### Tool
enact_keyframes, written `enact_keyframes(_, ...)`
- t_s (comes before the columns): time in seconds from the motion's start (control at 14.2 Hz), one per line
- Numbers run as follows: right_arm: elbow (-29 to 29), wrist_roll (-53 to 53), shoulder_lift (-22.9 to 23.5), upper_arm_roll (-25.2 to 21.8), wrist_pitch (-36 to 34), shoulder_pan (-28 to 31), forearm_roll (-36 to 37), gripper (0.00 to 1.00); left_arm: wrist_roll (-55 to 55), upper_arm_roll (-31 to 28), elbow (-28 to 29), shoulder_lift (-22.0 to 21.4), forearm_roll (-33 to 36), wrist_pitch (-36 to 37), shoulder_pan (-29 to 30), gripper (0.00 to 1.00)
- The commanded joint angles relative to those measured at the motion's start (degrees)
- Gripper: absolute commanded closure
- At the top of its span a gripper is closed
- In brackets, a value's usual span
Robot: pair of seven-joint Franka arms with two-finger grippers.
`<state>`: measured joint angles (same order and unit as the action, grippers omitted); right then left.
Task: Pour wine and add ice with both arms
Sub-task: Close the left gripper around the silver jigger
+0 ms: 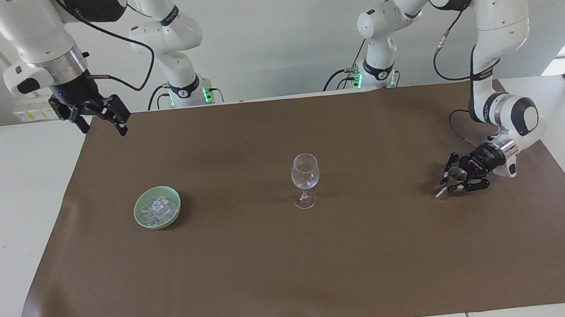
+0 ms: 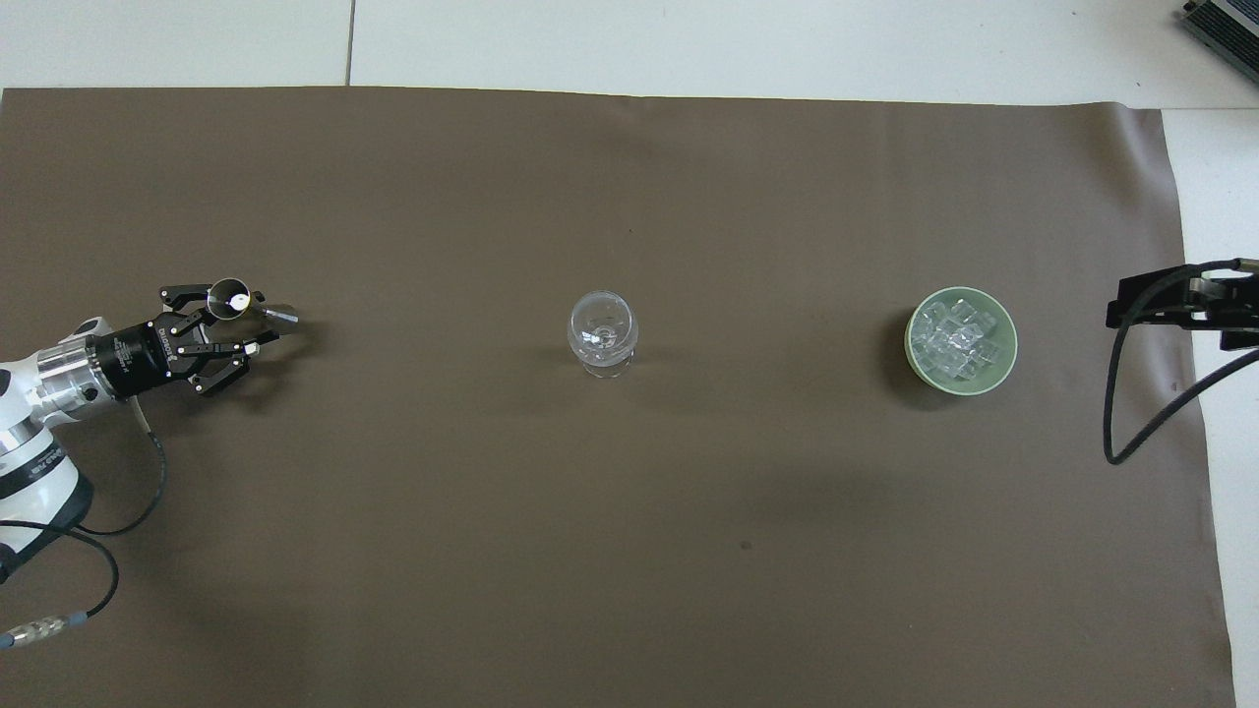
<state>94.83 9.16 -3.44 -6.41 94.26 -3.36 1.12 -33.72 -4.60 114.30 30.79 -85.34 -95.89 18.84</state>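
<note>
A clear stemmed wine glass (image 1: 304, 174) stands empty at the middle of the brown mat; it also shows in the overhead view (image 2: 602, 329). The ice (image 1: 159, 208) (image 2: 959, 339) lies heaped in a pale green bowl (image 1: 137, 216) (image 2: 910, 339) toward the right arm's end. A small metal measuring cup (image 1: 455, 175) (image 2: 232, 298) stands toward the left arm's end. My left gripper (image 1: 460, 177) (image 2: 228, 323) is low at the mat with its fingers close on either side of the cup, a small gap still showing. My right gripper (image 1: 103, 126) (image 2: 1166, 300) waits open, high over the mat's edge.
The brown mat (image 1: 295, 283) covers most of the white table (image 1: 2, 235). A black cable (image 2: 1131, 413) hangs from the right arm over the mat's edge near the bowl. No bottle is in view.
</note>
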Motion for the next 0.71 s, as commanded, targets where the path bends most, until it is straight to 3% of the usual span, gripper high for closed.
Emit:
enact_keyframes(0.0, 1.32, -0.99, -1.40, 0.88, -0.49, 1.25, -1.12, 0.00, 0.67, -0.23, 3.13, -1.88, -2.20, -1.23, 0.06, 1.00)
enact_keyframes(0.64, 1.32, -0.99, -1.40, 0.88, -0.57, 1.25, -1.12, 0.00, -0.65, -0.23, 1.63, -1.96, -3.69, 0.08, 0.06, 1.00)
